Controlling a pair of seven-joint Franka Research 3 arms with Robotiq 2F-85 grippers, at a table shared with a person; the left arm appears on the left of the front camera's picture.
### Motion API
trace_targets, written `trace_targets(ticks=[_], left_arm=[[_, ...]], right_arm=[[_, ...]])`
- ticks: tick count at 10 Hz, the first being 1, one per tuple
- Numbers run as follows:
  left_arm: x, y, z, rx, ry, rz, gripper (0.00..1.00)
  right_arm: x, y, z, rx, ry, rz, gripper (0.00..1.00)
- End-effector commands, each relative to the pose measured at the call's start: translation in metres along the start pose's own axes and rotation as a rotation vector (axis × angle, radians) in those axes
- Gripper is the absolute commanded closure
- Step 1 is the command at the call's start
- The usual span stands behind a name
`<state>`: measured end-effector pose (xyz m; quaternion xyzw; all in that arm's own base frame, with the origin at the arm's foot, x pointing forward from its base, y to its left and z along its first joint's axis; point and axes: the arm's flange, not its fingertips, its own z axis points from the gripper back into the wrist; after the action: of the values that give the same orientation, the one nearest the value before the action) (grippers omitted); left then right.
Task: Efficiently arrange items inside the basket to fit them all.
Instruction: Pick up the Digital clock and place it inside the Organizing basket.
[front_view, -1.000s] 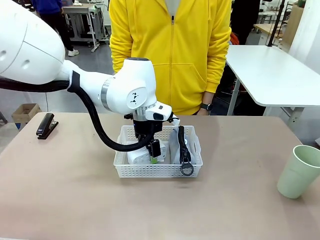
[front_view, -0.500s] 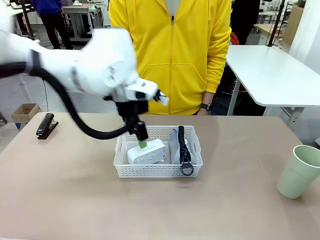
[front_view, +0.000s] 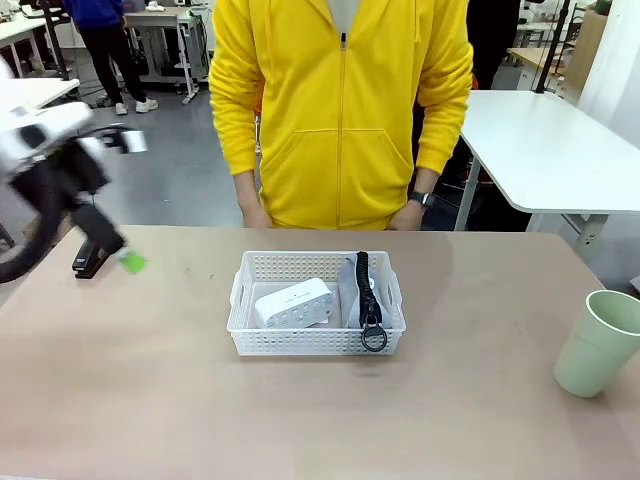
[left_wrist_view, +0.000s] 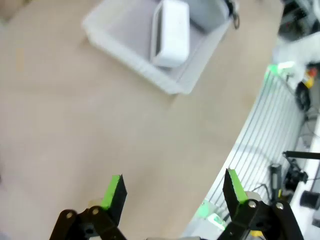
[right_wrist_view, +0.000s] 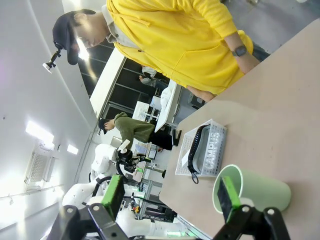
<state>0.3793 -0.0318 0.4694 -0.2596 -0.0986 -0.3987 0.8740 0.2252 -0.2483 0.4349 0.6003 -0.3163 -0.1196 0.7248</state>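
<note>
Left wrist view has the left gripper (left_wrist_view: 174, 190) with its green pads spread wide and nothing between them, high over bare tabletop. It looks down at the small white lattice-sided plastic basket (left_wrist_view: 125, 55), well apart from it. In the front view the same gripper is a blur at the table's left end, close to a small black flat stapler (front_view: 85, 262) lying there outside the basket. The right gripper (right_wrist_view: 170, 197) is likewise fully open and empty, and the pale green plastic cup (right_wrist_view: 255, 192) stands just beyond its fingers. Inside the basket (front_view: 310, 342) the flat white rectangular box (front_view: 293, 303) lies in the left half. The grey "CAMPUS" zip pouch (front_view: 350, 295) stands on edge against the right end with its zipper up, probably to spare floor space. Its ring hangs over the front wall. The cup (front_view: 600, 342) waits upright near the table's right edge, well apart from the basket, with nothing between them. Little open floor seems left for it, so the box may need turning on edge. A person in a yellow zip hoodie (front_view: 340, 120) stands at the far side, hands near the basket's far wall.
</note>
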Motion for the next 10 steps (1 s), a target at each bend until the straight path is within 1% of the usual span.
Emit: trace_targets(ticks=[1,2,4,5,6,7,8,10], left_arm=[[-0.049,0.047,0.018,-0.038,-0.12,0.204,0.0],[-0.082,0.072,0.028,-0.154,-0.202,0.206,0.0],[-0.135,0.115,0.034,-0.201,-0.354,0.398,0.0],[-0.154,0.131,0.027,-0.258,-0.404,0.427,0.0],[-0.16,0.144,0.016,-0.313,-0.376,0.506,0.0],[-0.154,0.152,0.002,-0.424,-0.276,0.523,0.0],[-0.174,0.129,0.024,-0.243,-0.357,0.491,0.0],[-0.174,0.129,0.024,-0.243,-0.357,0.491,0.0]], right_arm=[[0.002,0.002,0.0,0.017,-0.012,0.031,0.0],[0.002,0.002,0.0,0.017,-0.012,0.031,0.0],[0.002,0.002,0.0,0.017,-0.012,0.031,0.0],[0.002,0.002,0.0,0.017,-0.012,0.031,0.0],[0.002,0.002,0.0,0.017,-0.012,0.031,0.0],[0.002,0.002,0.0,0.017,-0.012,0.031,0.0],[0.002,0.002,0.0,0.017,-0.012,0.031,0.0],[0.002,0.002,0.0,0.017,-0.012,0.031,0.0]])
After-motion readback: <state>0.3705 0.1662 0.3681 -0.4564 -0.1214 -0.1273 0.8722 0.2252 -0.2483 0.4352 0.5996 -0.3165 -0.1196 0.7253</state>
